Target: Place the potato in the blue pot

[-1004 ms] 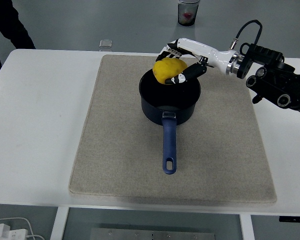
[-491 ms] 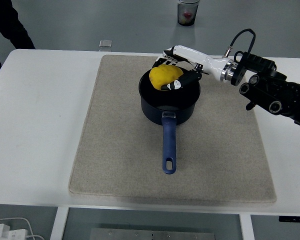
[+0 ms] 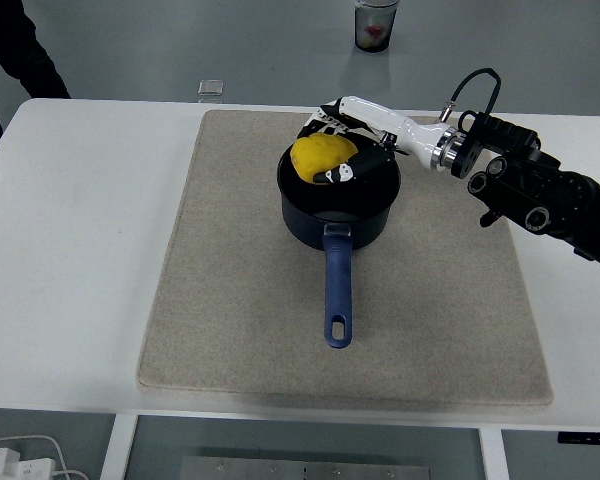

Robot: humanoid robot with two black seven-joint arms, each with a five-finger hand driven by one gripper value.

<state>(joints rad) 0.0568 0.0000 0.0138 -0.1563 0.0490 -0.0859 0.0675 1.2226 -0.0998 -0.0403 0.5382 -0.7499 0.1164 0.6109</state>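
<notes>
A white table (image 3: pixel 80 250) carries a beige mat (image 3: pixel 230 300). Toward the mat's far edge sits the blue pot (image 3: pixel 337 205), handle toward the near edge. Over its opening, the right robot hand (image 3: pixel 342 150) has its fingers wrapped around the yellow potato (image 3: pixel 318 157).

The right hand (image 3: pixel 342 140) reached in from three o'clock, its fingers (image 3: pixel 352 168) curled around the yellow potato (image 3: pixel 320 157), which sat over the far, eleven o'clock part of the blue pot (image 3: pixel 338 200). The pot stood on a beige mat (image 3: pixel 230 300) covering the white table (image 3: pixel 70 250), its handle (image 3: pixel 338 290) pointing toward six o'clock. Beyond the table at twelve o'clock stood a cup (image 3: pixel 376 24), and a small clear object (image 3: pixel 211 89) lay by the far edge. A person's dark sleeve (image 3: pixel 20 45) showed at ten o'clock.
</notes>
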